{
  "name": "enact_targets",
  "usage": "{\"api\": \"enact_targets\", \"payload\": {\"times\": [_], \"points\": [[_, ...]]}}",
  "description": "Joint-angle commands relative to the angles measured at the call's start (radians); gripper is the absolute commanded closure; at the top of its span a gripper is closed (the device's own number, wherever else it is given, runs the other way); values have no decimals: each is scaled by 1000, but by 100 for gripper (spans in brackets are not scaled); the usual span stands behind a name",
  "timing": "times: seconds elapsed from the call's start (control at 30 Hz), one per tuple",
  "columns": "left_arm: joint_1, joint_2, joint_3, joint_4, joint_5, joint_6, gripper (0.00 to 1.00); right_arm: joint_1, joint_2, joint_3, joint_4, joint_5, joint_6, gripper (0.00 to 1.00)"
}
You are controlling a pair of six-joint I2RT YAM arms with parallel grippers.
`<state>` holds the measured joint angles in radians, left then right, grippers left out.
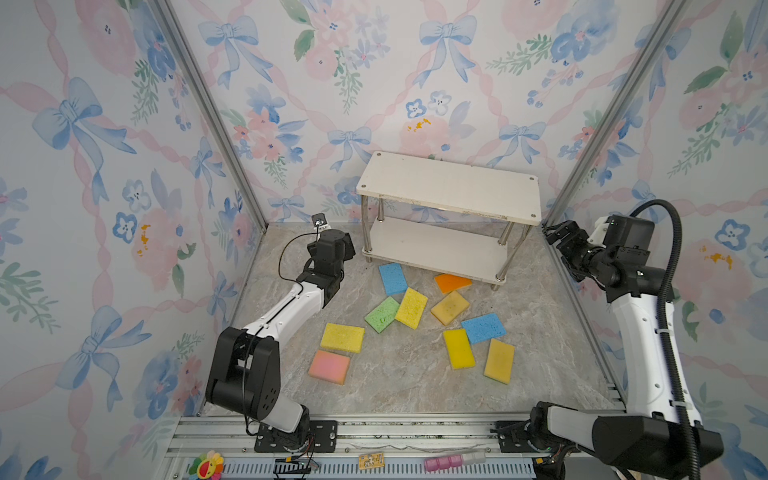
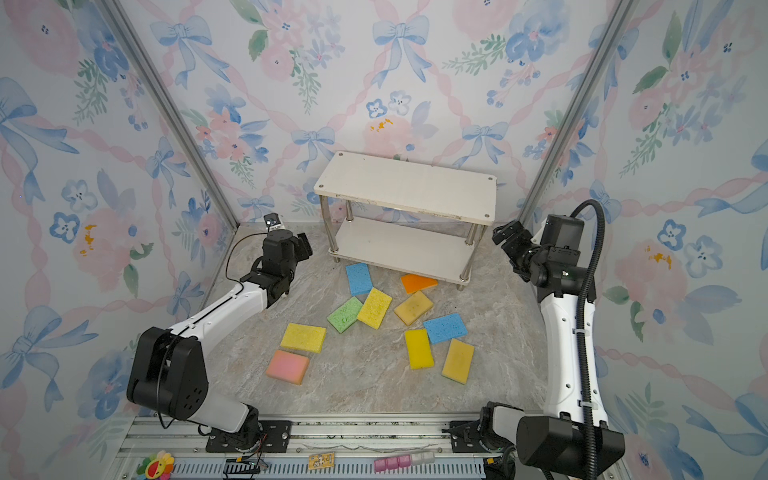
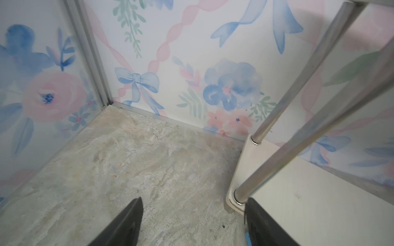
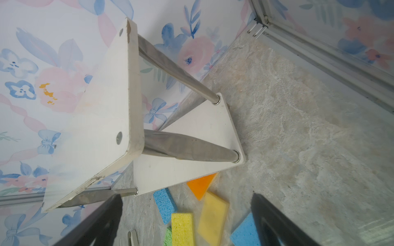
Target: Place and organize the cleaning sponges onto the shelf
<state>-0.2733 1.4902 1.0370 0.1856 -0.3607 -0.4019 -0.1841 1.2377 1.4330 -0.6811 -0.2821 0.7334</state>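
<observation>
Seen between the black right fingers (image 4: 273,223): blue sponge (image 4: 165,205), lemon-yellow sponge (image 4: 182,229), green sponge (image 4: 168,237), orange sponge (image 4: 200,185), tan-yellow sponge (image 4: 212,215). Pink sponge (image 1: 329,366), yellowish rim, well away from both sets of fingers. Shelf (image 1: 449,183): white boards, shiny silver posts (image 3: 298,85). Floor (image 3: 128,159) beyond the black left fingers (image 3: 128,223): grey-beige marble veining. Walls (image 1: 83,166): white, blue bows, pink ribbons and roses, green sprigs. Arms (image 1: 291,307): white shells, black joints

There are ten sponges (image 1: 342,337): five yellow or tan-yellow, two blue, one green, one orange, one pink; one shelf (image 1: 449,183).
</observation>
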Motion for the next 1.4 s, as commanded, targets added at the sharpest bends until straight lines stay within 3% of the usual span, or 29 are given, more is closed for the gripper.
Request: {"api": "enact_targets", "payload": {"times": [0.0,0.13,0.2,0.3,0.43,0.57,0.7,0.93,1.2,1.37], "points": [[70,-58,-23,51,378,-27,17,16,24,11,54,-81,36,3],[244,-38,-32,187,817,-229,12,4,68,113,39,-141,47,3],[287,5,19,221,928,-316,3,-2,127,211,-37,-149,33,3],[298,91,153,237,1030,-395,2,-4,192,308,-81,-147,8,3],[304,227,296,338,1091,-541,2,-13,259,367,-50,-166,26,3],[310,425,451,591,1162,-804,2,-12,336,427,-20,-192,44,3],[295,545,549,776,1135,-993,2,-7,409,504,-45,-223,43,3],[194,617,659,790,1182,-993,2,27,535,649,-135,-241,5,3],[150,611,659,795,1255,-951,2,75,646,809,-237,-259,-19,3],[138,536,585,796,1277,-933,2,108,692,897,-301,-264,-33,3]]}}
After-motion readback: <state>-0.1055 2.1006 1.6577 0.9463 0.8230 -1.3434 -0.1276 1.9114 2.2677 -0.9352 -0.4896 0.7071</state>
